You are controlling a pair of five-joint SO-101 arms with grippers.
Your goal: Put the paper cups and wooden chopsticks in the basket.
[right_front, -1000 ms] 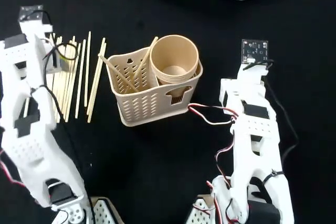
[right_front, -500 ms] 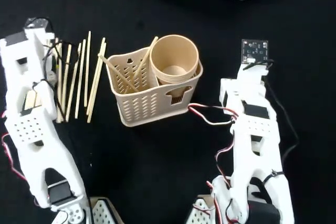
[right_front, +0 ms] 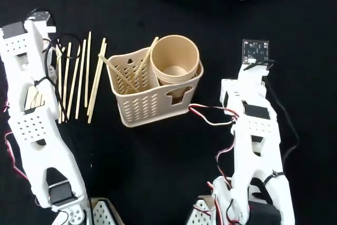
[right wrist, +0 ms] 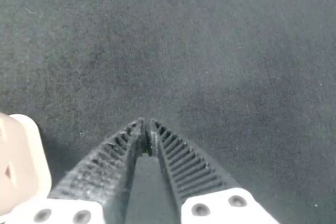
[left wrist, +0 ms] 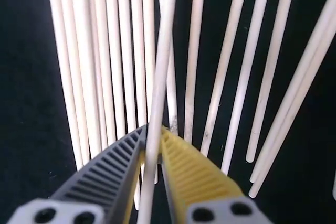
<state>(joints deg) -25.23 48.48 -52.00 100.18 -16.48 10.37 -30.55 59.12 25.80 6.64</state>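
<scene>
Several loose wooden chopsticks (right_front: 79, 77) lie side by side on the black table, left of the beige basket (right_front: 142, 104). The basket holds nested paper cups (right_front: 175, 61) and two chopsticks (right_front: 122, 75) leaning in its other half. My left arm (right_front: 23, 56) hangs over the loose pile. My left gripper (left wrist: 153, 129) is shut on one chopstick (left wrist: 163, 66), which crosses above the others (left wrist: 105, 51). To the right of the basket, my right gripper (right wrist: 145, 125) is shut on nothing, just above the cloth.
A black cloth (right_front: 158, 172) covers the table. The right arm (right_front: 253, 125) with its red and white wires stands right of the basket. A corner of the basket (right wrist: 18, 156) shows beside the right gripper. Clothing lies past the far edge.
My left arm has swung over the chopstick pile, shifting a little. The right arm, basket and cups have not moved.
</scene>
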